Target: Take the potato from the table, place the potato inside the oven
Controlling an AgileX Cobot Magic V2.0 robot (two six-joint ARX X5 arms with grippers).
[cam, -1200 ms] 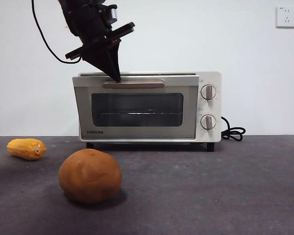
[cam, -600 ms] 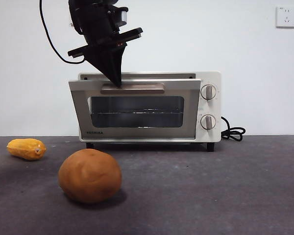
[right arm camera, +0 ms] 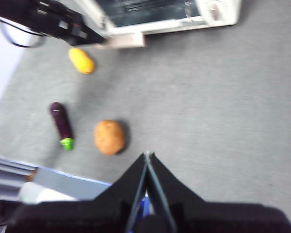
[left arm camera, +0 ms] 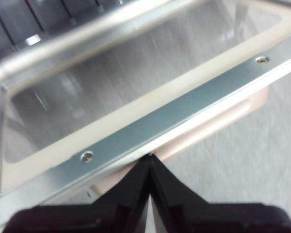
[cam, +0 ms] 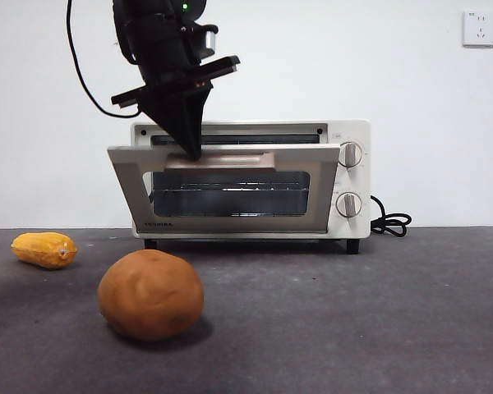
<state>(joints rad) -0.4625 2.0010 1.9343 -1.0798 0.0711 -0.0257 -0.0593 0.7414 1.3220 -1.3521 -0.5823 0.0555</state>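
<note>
Simply round, orange-brown, dented potato [cam: 150, 295]

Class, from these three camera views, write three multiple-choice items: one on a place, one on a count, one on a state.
1. Where is the round orange-brown potato?
A in the oven
B on the dark grey table
C in a claw

2. How many round knobs does the cream-white toaster oven have?
A one
B two
C four

3. The oven's glass door is:
A tilted partly open
B fully shut
C removed

Key: 1 B, it lies on the table; 2 B, two knobs beside the door; 3 A, the left claw is at its beige bar handle, door top tipped outward.
</note>
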